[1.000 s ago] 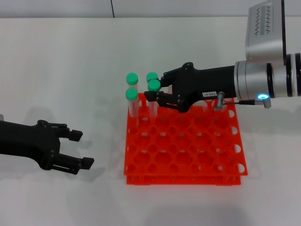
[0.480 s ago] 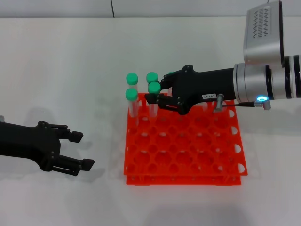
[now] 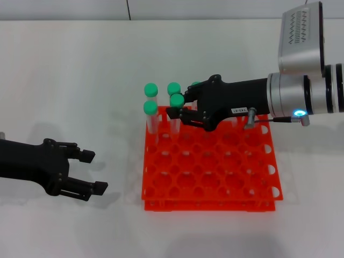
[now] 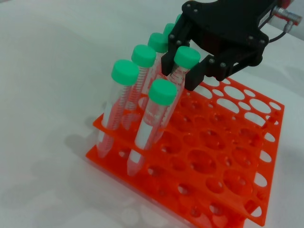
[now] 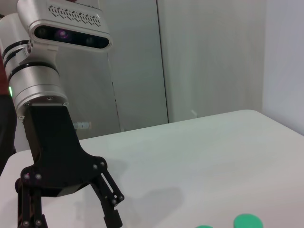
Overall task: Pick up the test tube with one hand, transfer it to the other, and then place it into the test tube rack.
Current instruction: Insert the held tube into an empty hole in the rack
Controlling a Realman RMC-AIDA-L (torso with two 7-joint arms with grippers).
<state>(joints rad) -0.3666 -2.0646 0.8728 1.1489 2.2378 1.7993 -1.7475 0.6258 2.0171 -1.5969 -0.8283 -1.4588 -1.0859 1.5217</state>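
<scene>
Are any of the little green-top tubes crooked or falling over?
Yes. In the rack, the tubes lean at a slant rather than standing straight. The right pincer is around one cap. Nothing spilled.

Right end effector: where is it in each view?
Head: right end effector over the test tube rack's far edge, among green-capped tubes.
Left wrist: top centre, straddling a capped test tube.
Right wrist: not in view.
Shared landmark: the rack.

Bright even light; soft shadows on white table (image 3: 80, 70); all views sharp.
</scene>
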